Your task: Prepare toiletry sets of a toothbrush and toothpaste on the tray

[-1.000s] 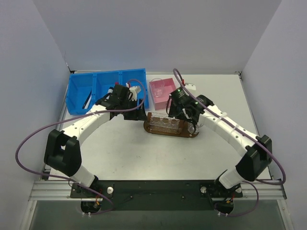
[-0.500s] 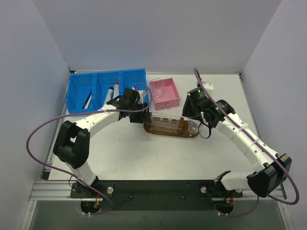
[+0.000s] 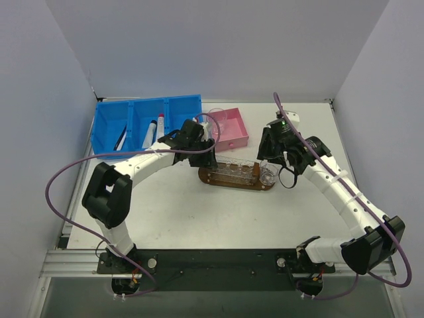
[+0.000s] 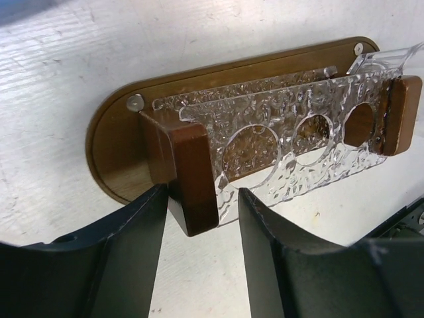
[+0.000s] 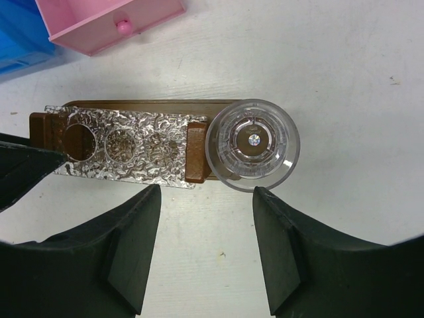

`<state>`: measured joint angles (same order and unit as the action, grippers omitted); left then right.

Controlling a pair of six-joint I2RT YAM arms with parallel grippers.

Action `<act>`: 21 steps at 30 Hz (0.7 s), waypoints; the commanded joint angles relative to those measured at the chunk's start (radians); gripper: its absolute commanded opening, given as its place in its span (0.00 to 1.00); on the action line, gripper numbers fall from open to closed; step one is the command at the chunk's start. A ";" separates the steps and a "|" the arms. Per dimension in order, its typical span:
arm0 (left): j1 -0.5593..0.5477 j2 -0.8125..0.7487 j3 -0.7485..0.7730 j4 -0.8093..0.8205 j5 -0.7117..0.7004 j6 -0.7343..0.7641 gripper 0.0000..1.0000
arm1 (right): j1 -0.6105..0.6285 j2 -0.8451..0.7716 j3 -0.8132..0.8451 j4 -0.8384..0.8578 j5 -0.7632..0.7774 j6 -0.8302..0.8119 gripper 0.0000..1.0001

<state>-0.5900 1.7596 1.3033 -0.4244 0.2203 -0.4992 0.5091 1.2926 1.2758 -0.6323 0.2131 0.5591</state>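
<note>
On the table, the tray lies lengthwise, left-right.

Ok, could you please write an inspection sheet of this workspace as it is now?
Surface: white table, faintly marked.
Job's things: wooden tray carries a clear three-hole rack; one empty clear cup on its right end; toothpaste in the blue bin.
Clutter: pink box.
Grippers: left gripper open, jaws astride the rack's end block; right gripper open near the cup.
Cables: purple cables loop at both sides.
Surroundings: grey walls.
</note>
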 commanded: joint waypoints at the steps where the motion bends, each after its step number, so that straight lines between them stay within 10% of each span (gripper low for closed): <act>1: -0.033 0.021 0.070 -0.022 -0.038 -0.033 0.55 | -0.029 0.001 -0.010 -0.014 -0.024 -0.042 0.53; 21: -0.048 0.041 0.113 -0.117 -0.108 -0.095 0.49 | -0.145 -0.013 -0.079 -0.012 -0.109 -0.022 0.53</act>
<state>-0.6342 1.7897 1.3678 -0.5224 0.1299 -0.5858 0.3946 1.2930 1.2236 -0.6315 0.1173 0.5117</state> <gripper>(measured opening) 0.503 0.532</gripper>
